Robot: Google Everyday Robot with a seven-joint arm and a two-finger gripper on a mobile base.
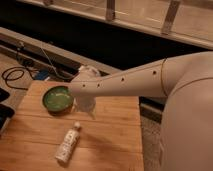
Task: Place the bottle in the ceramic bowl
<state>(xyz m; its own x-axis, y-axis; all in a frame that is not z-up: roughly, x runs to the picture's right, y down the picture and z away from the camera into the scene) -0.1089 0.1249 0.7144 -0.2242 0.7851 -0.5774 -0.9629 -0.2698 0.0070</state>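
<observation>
The slim white bottle [68, 142] lies on its side on the wooden table [110, 135], cap pointing up and right, near the front edge. The green ceramic bowl [56, 98] stands at the table's back left and has nothing in it. My gripper [86, 105] hangs at the end of the white arm, just right of the bowl and above and behind the bottle's cap. It holds nothing that I can see.
Black cables [20, 75] lie on the floor behind the table at the left. A dark object [4, 112] sits off the table's left edge. A long rail and window ledge [125, 20] run across the back.
</observation>
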